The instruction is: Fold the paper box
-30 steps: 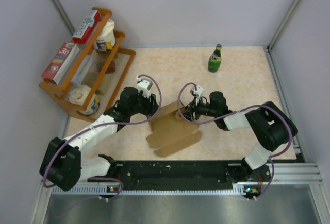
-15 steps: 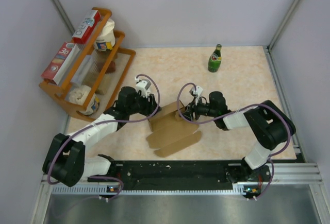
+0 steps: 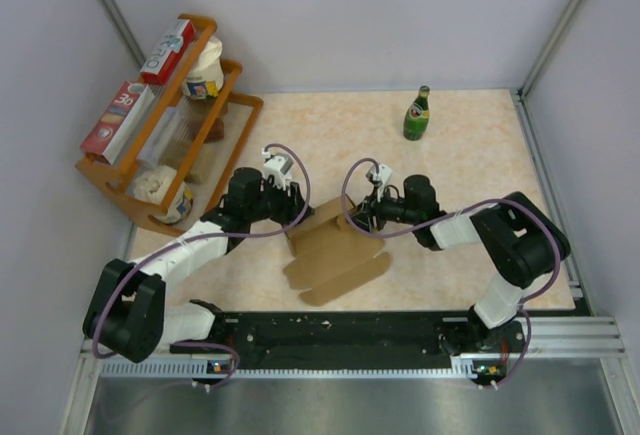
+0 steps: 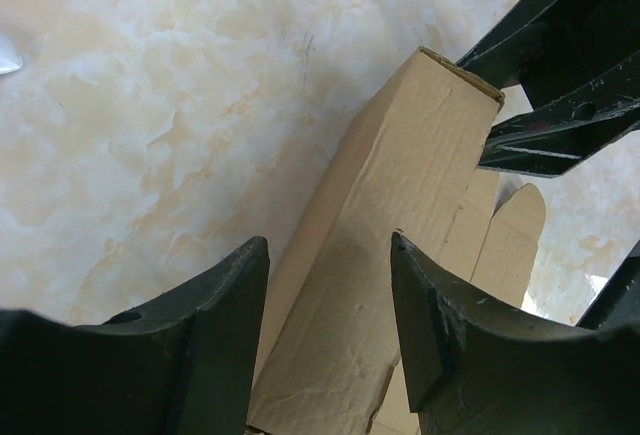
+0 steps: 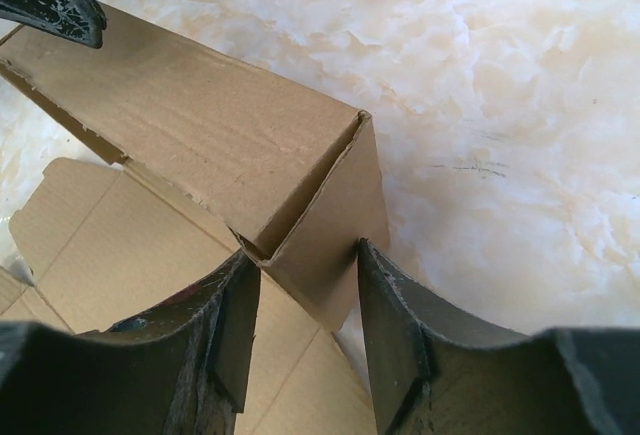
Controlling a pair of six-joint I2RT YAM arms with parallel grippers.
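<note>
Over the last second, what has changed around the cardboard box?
The left gripper eased slightly forward, and the right gripper edged slightly toward the left arm. Each straddles a raised wall of the paper box. The box itself and the green bottle stayed put.

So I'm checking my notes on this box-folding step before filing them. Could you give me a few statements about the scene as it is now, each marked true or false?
1. The paper box lies completely flat. False: one long wall of it stands folded up.
2. The left gripper and the right gripper are at opposite ends of that raised wall, each with a finger on either side of the cardboard. True.
3. The green bottle lies on its side against the box. False: it stands upright near the far edge, well apart from the box.
4. The wooden rack stands at the left side of the table. True.
</note>
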